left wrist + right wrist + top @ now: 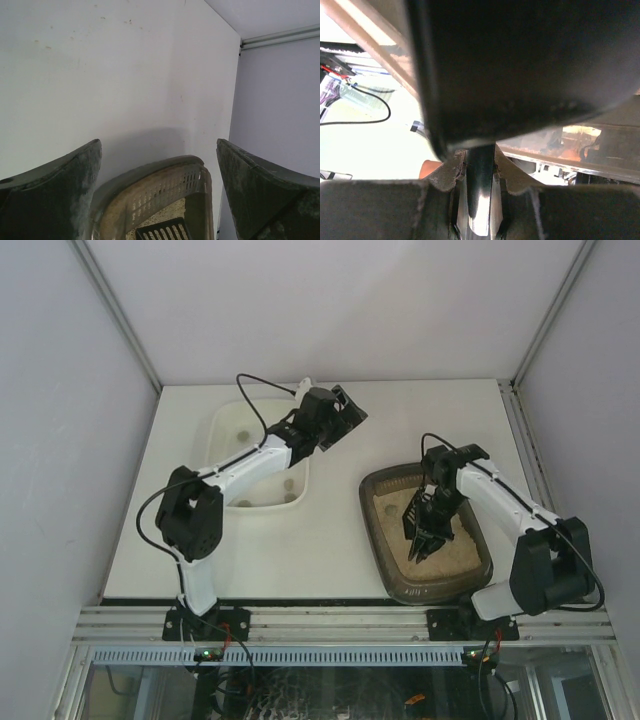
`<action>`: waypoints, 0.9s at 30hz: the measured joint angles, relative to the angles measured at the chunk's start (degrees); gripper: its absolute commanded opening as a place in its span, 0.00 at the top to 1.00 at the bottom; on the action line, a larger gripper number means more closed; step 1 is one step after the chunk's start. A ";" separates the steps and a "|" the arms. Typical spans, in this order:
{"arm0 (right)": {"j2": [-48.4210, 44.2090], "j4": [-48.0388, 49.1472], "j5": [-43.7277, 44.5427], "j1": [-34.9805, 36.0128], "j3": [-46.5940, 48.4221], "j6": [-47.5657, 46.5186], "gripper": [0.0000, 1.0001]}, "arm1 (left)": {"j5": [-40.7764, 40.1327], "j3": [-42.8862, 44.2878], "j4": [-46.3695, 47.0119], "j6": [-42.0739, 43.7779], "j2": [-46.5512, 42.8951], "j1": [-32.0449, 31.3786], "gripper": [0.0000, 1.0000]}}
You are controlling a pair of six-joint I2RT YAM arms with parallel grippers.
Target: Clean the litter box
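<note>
- Closest to the lens on the right wrist, my right gripper point(422, 543) was clamped narrow on the thin dark handle of the scoop point(481, 200), a finger pressed to each side of it.
- That gripper hung tip-down inside the litter box point(385, 570), over the middle of the tray.
- The litter box was a dark brown, rounded tray on the right half of the surface point(330, 530), near its front edge and just ahead of my right arm's base.
- Tan sandy litter point(465, 550) covered the tray's floor; I could not tell whether any lay on the scoop.
- The white tub point(228, 430) sat on the left half, apart from the litter box, with a few small lumps scattered on its floor.
- My left gripper point(348, 412) was raised by the tub's far right corner, spread wide and holding nothing.
</note>
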 measured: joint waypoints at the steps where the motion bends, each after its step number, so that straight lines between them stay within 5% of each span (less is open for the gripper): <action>1: 0.68 0.22 0.44 -0.04 0.00 0.00 1.00 | 0.00 -0.74 0.83 0.02 -0.02 0.00 0.00; 27: 8.74 16.39 -9.05 0.83 -1.31 6.34 1.00 | 0.44 -9.73 10.12 2.80 -2.43 0.33 0.00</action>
